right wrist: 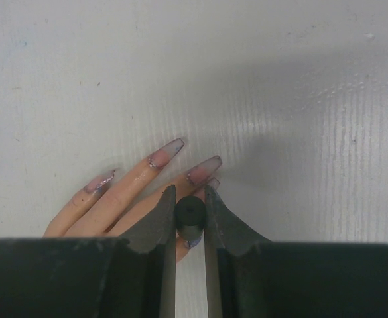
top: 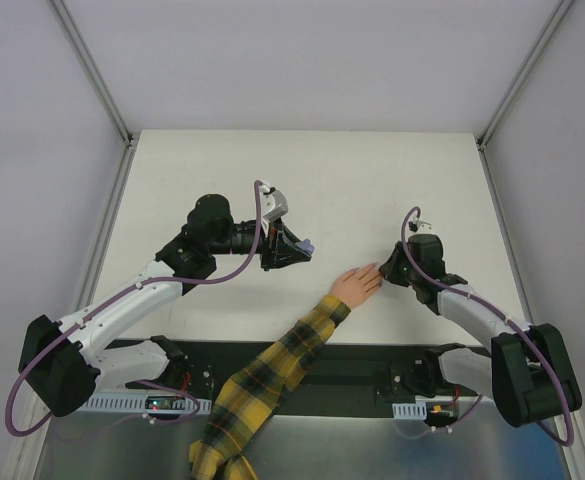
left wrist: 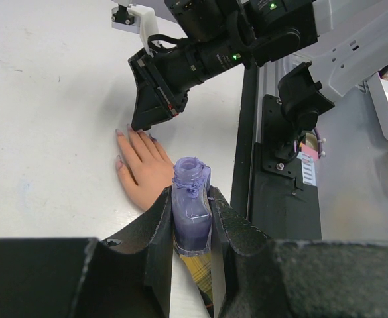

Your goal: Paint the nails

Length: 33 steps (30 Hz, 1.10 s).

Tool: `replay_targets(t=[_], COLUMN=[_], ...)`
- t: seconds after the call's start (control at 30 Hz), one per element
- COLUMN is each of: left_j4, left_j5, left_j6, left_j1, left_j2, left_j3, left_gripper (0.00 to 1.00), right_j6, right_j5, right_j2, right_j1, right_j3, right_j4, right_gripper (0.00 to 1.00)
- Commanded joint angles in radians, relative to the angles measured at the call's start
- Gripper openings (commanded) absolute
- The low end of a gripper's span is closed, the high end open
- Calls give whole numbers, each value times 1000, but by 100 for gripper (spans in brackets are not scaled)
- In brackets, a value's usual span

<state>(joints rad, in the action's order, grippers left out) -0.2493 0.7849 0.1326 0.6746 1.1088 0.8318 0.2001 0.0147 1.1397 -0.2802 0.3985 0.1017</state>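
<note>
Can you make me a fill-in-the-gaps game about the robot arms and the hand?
1. The right gripper holds a dark cap; the left gripper holds a ___ bottle.
2. The hand lies flat on a white ___.
3. Its sleeve is black and ___.
Missing words: purple, table, yellow.

long pointy nails (right wrist: 173, 148), pale pink-ish and see-through, purple streaks round the edges, fanned out, lying flat on the white table (right wrist: 280, 79)
</note>
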Motion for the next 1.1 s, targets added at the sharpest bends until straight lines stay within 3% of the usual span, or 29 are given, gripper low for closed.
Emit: replay_targets(t=[0.0,1.07], left_j4=[-56,-56], left_j5=[39,42], left_j6=[7,7], left_j1=[3,3], left_j2=[-7,-6], left_j3=[41,41], left_gripper=[0,0], right_j6=[-10,-10], right_j5=[-9,-59], right_j2=[14,23], right_j1=[-5,-4], right_j3=[16,17], right_j4=[43,72], right_gripper=[1,1])
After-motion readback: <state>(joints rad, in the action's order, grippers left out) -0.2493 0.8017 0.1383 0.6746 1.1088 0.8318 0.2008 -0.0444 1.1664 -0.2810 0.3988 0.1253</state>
